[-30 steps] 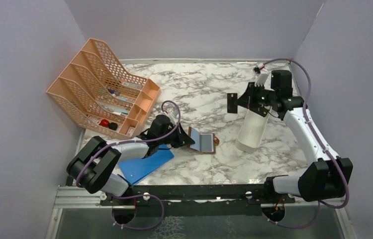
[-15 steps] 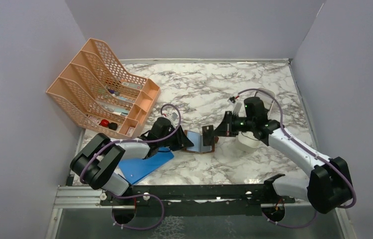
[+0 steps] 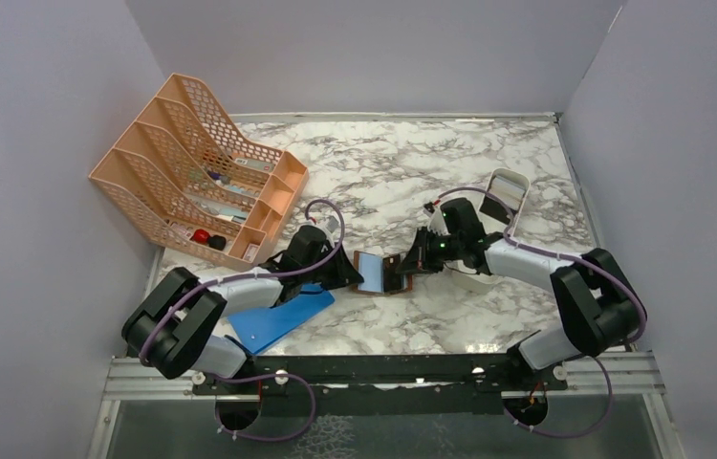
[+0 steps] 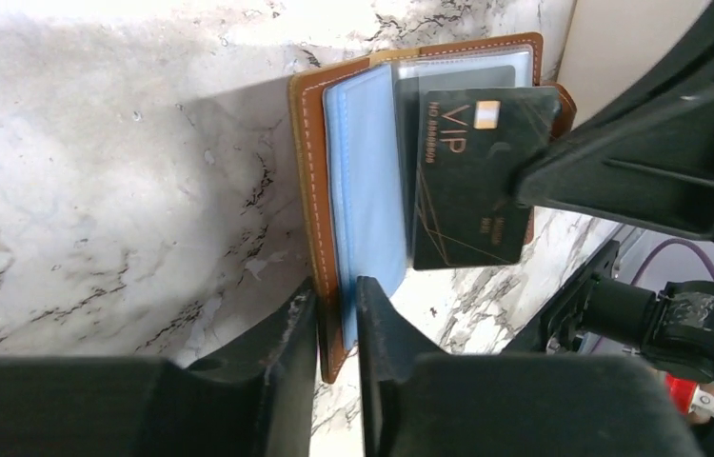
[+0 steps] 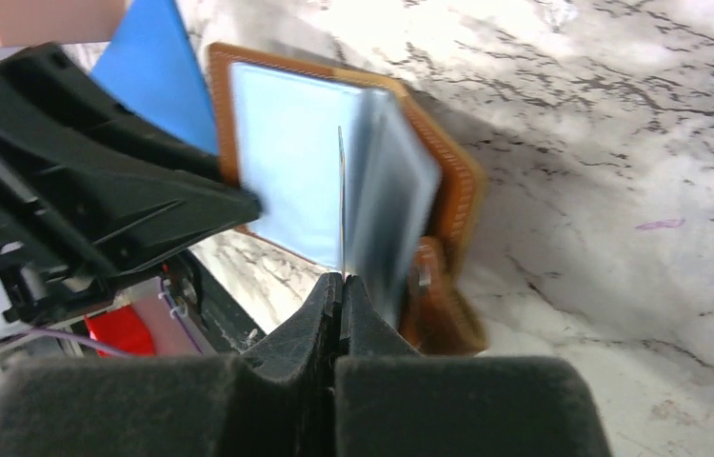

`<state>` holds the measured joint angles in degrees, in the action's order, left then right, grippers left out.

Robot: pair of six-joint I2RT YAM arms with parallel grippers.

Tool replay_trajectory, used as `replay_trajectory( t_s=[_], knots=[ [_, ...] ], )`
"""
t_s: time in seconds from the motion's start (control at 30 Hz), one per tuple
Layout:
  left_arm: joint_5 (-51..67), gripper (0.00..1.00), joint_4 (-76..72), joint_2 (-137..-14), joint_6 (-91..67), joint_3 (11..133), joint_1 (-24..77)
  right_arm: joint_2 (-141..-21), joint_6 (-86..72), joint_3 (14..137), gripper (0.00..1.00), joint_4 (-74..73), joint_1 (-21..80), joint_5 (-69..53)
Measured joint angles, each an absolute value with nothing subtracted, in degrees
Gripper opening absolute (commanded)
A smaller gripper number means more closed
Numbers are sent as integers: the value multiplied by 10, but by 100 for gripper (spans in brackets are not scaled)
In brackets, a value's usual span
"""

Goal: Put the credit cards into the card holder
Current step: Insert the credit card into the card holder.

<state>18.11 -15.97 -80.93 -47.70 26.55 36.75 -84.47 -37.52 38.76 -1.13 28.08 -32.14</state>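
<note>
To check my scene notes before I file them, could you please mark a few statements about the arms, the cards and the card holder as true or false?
1. The right gripper holds the dark card by one edge over the card holder. True.
2. The card holder is folded shut. False: it lies open, with its inner sleeves showing.
3. The left gripper pinches one edge of the card holder. True.
4. The orange mesh rack stands at the front right. False: it stands at the back left.
</note>
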Motion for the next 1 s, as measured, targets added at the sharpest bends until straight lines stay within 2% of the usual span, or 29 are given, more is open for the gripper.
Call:
replay_trajectory(
  t_s=[0.2, 0.3, 0.4, 0.47, 1.0],
  knots=[
    [166, 7, -135, -783, -460, 265, 368, -870, -380, 388, 1, -4, 281, -307],
    [163, 7, -133, -782, -454, 265, 368, -871, -380, 388, 1, 4, 281, -304],
    [162, 14, -131, -783, -451, 265, 368, -880, -386, 387, 1, 19, 281, -305],
    [162, 15, -131, -785, -448, 265, 368, -889, -394, 384, 1, 35, 281, -309],
    [136, 10, -109, -796, -434, 265, 366, -934, -434, 368, 1, 121, 280, -352]
  ],
)
